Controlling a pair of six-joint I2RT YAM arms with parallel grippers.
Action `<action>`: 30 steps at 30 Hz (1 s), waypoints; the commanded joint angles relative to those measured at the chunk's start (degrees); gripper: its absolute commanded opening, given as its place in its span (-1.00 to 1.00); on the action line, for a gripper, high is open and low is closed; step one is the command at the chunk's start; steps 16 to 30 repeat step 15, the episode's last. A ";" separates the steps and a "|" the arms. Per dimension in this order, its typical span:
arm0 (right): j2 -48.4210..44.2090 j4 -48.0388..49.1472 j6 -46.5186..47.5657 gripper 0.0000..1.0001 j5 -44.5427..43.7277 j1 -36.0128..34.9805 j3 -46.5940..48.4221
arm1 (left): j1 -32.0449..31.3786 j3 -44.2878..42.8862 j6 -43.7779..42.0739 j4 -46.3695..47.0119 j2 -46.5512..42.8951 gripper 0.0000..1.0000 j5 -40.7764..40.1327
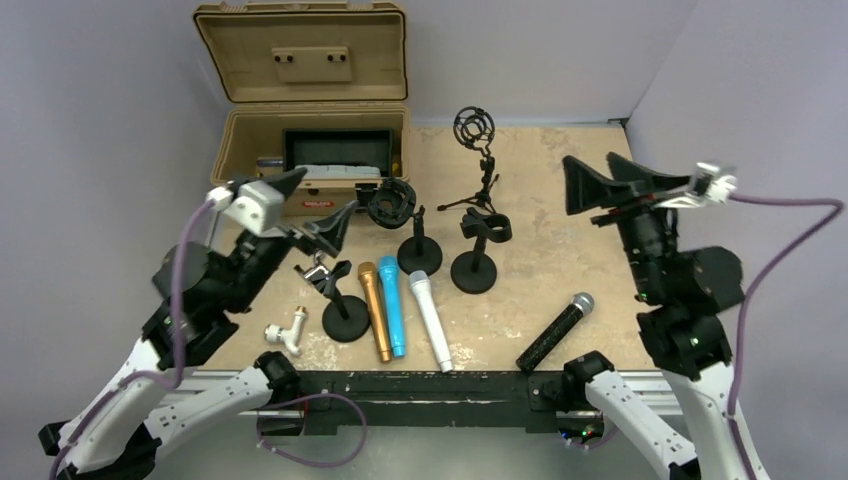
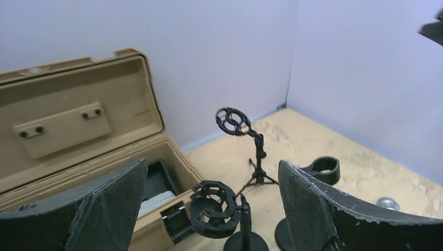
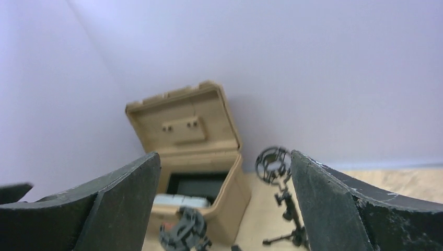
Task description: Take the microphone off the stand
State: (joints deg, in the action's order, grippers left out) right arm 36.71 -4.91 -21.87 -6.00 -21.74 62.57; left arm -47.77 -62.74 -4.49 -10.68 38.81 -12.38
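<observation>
No stand holds a microphone. Several microphones lie flat on the table: gold (image 1: 376, 310), blue (image 1: 392, 305), white (image 1: 430, 320) and black with a silver grille (image 1: 556, 331). The empty stands are a tripod with a shock mount (image 1: 475, 150), a round-base shock mount stand (image 1: 403, 218), a round-base clip stand (image 1: 478, 250) and a small clip stand (image 1: 342, 305). My left gripper (image 1: 312, 205) is open and empty, above the small clip stand. My right gripper (image 1: 590, 165) is open and empty, raised at the right. The left wrist view shows the shock mount stand (image 2: 214, 209) between my fingers.
An open tan case (image 1: 310, 140) stands at the back left, also in the left wrist view (image 2: 68, 136) and the right wrist view (image 3: 188, 136). A small white adapter (image 1: 283, 333) lies near the front left edge. Walls close the back and sides.
</observation>
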 commanded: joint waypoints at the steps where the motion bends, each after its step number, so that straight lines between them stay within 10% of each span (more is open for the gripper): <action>1: -3.61 0.02 5.52 0.89 -8.39 0.00 4.42 | -0.36 -1.41 2.15 1.09 -6.66 0.88 -7.04; 10: -13.39 -1.34 4.56 0.97 -21.33 -0.03 5.17 | -0.31 -0.62 8.60 -7.69 -16.51 0.90 -10.50; 30: -11.96 -6.43 6.25 0.97 -19.07 0.02 8.15 | -0.31 0.42 10.54 -9.90 -19.34 0.91 -12.24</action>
